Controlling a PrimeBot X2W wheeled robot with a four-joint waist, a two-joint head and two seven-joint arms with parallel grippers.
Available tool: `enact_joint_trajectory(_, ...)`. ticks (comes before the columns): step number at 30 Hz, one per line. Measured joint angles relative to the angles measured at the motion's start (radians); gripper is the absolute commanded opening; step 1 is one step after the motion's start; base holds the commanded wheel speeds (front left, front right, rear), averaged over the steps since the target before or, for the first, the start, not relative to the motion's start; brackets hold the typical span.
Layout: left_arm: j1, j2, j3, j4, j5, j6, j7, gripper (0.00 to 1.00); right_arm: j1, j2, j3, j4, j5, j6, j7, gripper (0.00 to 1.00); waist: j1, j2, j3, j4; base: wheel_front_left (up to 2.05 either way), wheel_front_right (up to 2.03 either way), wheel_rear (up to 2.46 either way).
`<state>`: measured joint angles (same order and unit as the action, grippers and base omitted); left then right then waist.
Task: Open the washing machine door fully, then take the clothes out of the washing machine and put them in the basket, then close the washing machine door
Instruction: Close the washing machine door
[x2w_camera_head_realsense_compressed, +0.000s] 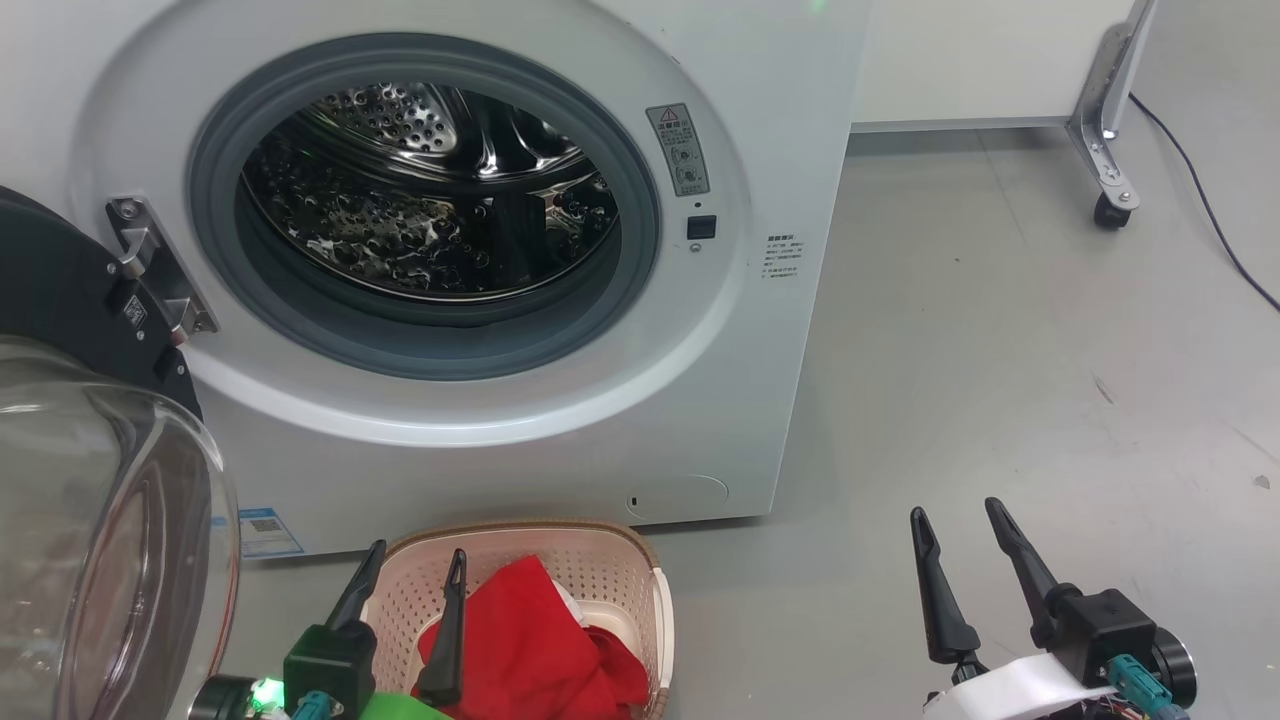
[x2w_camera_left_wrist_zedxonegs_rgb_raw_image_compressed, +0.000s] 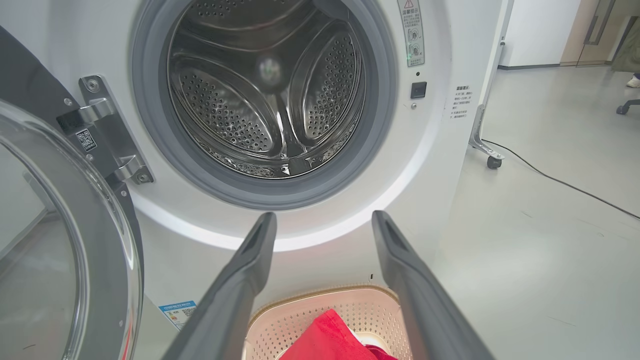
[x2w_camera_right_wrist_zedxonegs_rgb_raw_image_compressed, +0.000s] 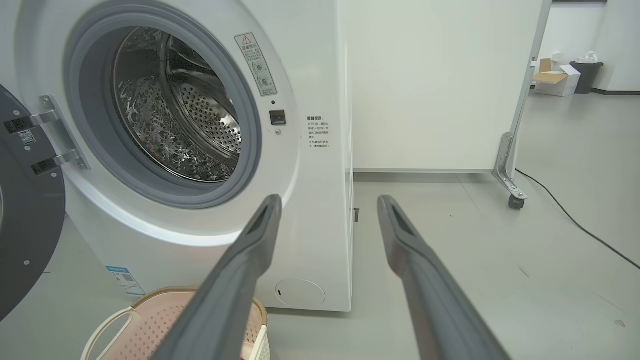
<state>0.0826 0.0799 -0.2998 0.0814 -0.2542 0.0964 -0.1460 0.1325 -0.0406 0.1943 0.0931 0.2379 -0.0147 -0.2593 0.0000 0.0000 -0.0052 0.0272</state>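
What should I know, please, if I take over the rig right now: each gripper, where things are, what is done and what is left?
left gripper: open, empty, above the basket.
right gripper: open, empty, over the floor.
washing machine door hangs wide open at the left; the drum of the washing machine looks empty.
clothes lie in the basket.
Done: door opened, clothes moved.
Left: close the door.
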Motion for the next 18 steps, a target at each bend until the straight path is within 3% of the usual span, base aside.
enact_joint_trajectory(18, 0.005, 0.000, -0.002, -0.030, 0.004, 0.005, 0.023, 1.00, 0.001, 0.000, 0.007, 0.000, 0.002, -0.015, 0.000, 1.00, 0.0000, 0.0000, -0.002, 0.003, -0.39, 0.39, 0.00)
